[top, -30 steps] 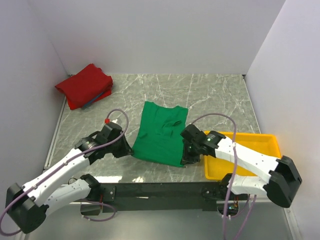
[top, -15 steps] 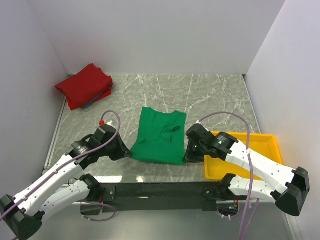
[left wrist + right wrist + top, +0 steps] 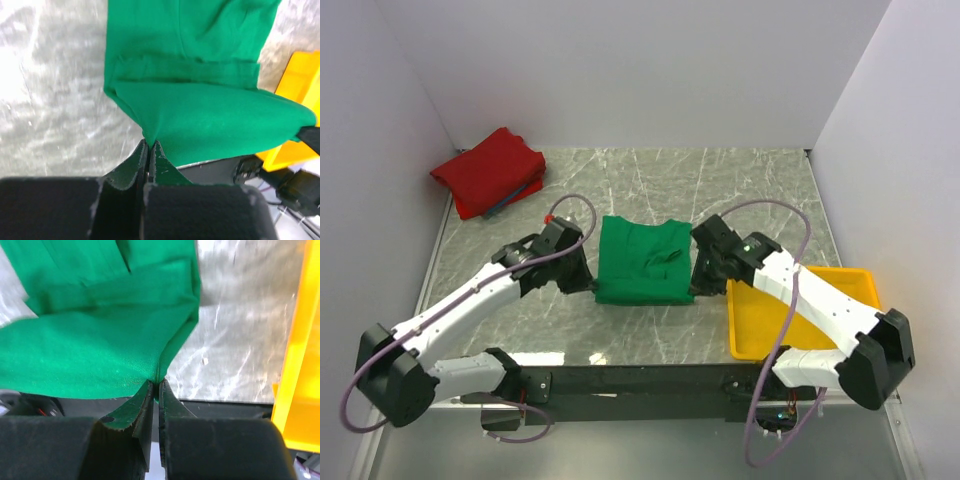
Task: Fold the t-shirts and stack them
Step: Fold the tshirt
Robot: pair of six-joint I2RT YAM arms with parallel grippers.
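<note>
Two arms reach out from the near edge, and two grippers each hold a near corner of the green t-shirt. The left gripper is clenched on the shirt's left near corner. The right gripper is clamped on its right near corner. In both wrist views the cloth is pinched between closed fingers.

There are two shirts and one tray. The green t-shirt lies mid-table, its near part lifted and doubled over the rest. The yellow tray sits just right of the green t-shirt, toward the near edge. The red t-shirt lies bunched well beyond the green t-shirt and to its left, in the far corner.

The table is grey marble with white veins, enclosed by plain white walls.

Since half a second ago both grippers have moved away from the bases, carrying the near hem farther, so the green t-shirt now covers a shorter patch. The red t-shirt and tray have not shifted.
</note>
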